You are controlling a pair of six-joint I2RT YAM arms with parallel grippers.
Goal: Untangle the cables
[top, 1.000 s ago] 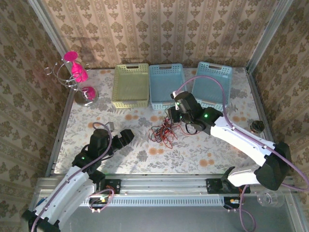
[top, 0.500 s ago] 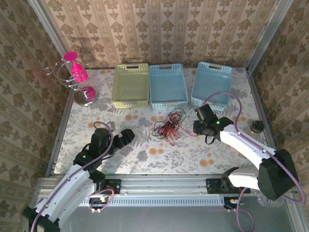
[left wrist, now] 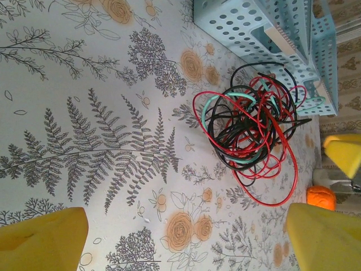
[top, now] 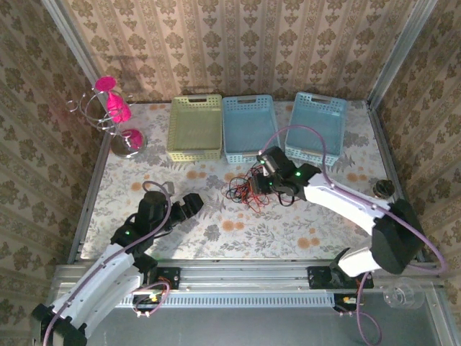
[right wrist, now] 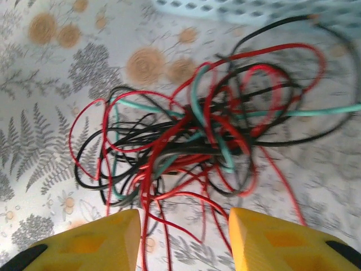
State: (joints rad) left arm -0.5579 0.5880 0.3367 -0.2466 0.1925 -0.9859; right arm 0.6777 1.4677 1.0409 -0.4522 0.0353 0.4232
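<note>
Floral cloth [top: 288,231] covers the table, with patterned wallpaper [top: 238,43] on three sides.

Far left, rear: a spiral wire stand [top: 115,119] carrying pink discs, upright on a round base.

Left, near edge: the left gripper [top: 189,205] is low over the cloth, well apart from the tangle. In its wrist view its yellow fingers [left wrist: 42,237] stand wide apart with only cloth between them.

Rear row, side by side:
- yellow-green basket [top: 195,127]: bare perforated floor.
- middle blue basket [top: 250,128]: bare perforated floor.
- right-hand blue basket [top: 315,126]: bare floor, with a lilac arm cable arching over its front edge.

Centre: the cables [top: 243,189] lie on the cloth just in front of the middle blue basket, outside every container. They form one loose knot of red, black and teal strands.

Above the knot: the right gripper [top: 265,180] is over the tangle. Its wrist view shows the jaws parted and not clamped, with loose red strands trailing through the gap.

Far right edge: a small dark round object [top: 382,189]; identity cannot be told.
</note>
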